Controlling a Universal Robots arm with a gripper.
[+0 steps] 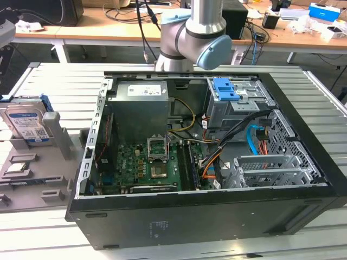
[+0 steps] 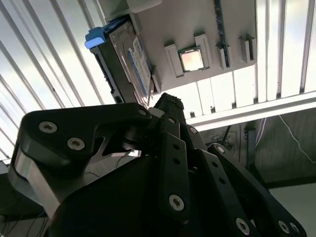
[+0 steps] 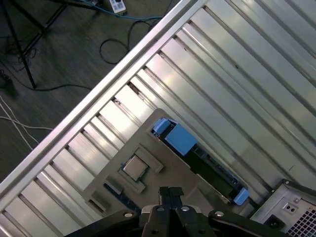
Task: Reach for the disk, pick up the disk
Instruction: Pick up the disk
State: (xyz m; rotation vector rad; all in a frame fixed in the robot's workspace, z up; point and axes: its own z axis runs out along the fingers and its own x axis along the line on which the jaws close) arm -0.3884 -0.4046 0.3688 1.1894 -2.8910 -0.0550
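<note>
While it stands, rectangular silver disk [image 1: 24, 123], blue-edged

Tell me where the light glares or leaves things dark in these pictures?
In the second wrist view, the ribbed metal table glares white and the black gripper sits in shadow; in the first wrist view, the table shines in streaks, the floor is dim; the exterior view is evenly lit, the blue-framed silver hard drive clear.
</note>
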